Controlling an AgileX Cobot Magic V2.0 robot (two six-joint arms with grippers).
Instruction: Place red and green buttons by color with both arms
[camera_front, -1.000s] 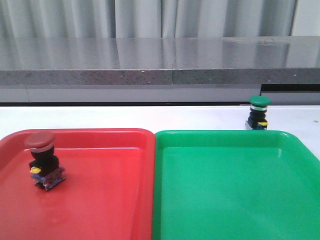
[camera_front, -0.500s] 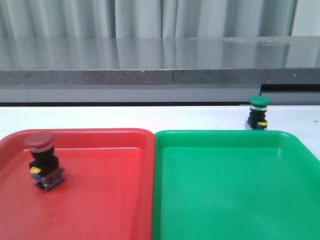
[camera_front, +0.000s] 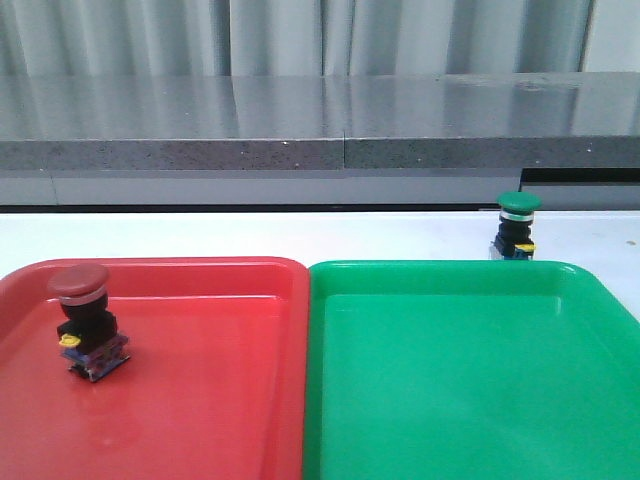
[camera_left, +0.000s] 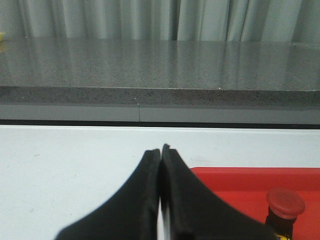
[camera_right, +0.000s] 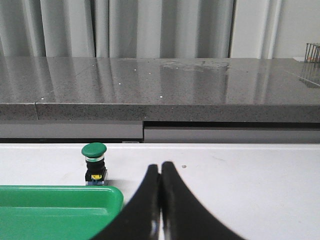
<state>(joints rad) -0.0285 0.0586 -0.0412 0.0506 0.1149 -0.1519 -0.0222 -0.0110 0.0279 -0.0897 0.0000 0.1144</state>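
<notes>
Standing upright in the red tray's (camera_front: 200, 400) far left corner, the red button (camera_front: 86, 322) is sorted; the green button (camera_front: 517, 226) waits on the table beyond the green tray's (camera_front: 470, 400) far right edge. Our left gripper (camera_left: 161, 150) and right gripper (camera_right: 161, 167) are clenched empty; we should open the right one wide and straddle the cap squarely

I can read no text, label, brand, number or sign anywhere in my views. The red tray (camera_front: 200, 400), the green tray (camera_front: 460, 390), both buttons and the white surface (camera_front: 300, 232) carry no legible writing that I can make out.
</notes>
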